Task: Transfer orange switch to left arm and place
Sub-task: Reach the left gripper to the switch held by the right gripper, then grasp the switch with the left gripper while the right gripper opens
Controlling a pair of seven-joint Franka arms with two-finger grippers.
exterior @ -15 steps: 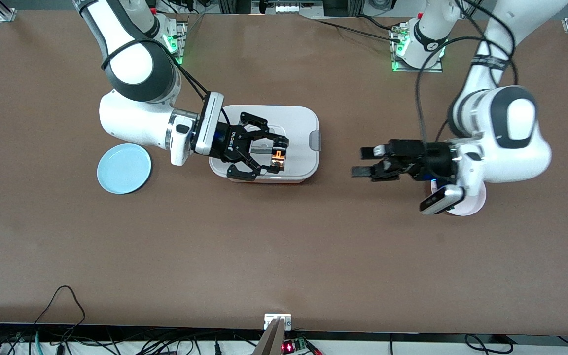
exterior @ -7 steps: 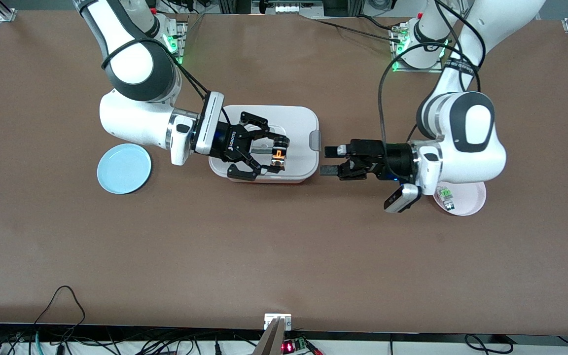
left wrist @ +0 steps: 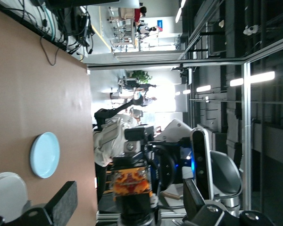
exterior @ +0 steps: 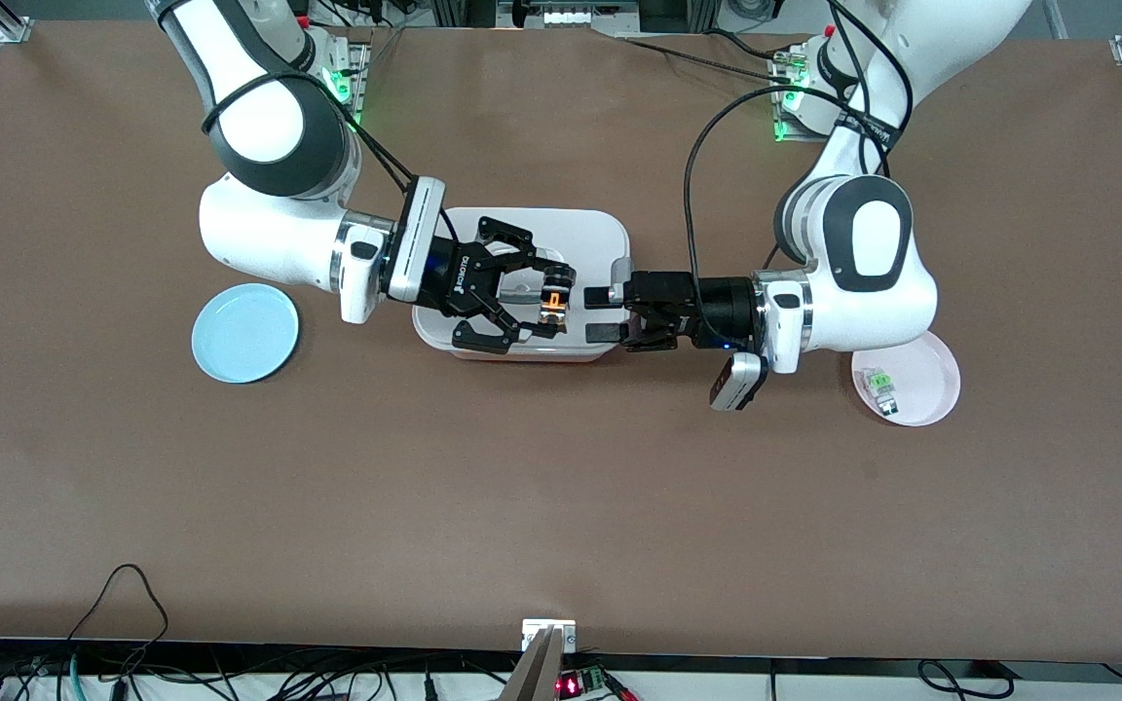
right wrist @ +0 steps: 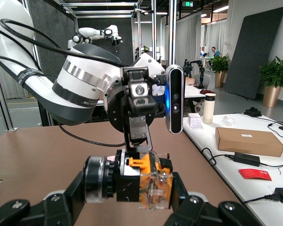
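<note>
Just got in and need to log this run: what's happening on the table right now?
The right gripper holds the orange switch in the air over the white box. The left gripper, fingers open, is level with it above the box's end, lined up to take the switch, with no contact showing yet. A blue plate sits toward the right arm's end; a pink plate with a small green-and-clear part sits toward the left arm's.

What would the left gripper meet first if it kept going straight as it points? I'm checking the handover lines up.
Probably the orange switch, held over the box by the right gripper. The left gripper is open and aimed at it, though height is hard to judge.
</note>
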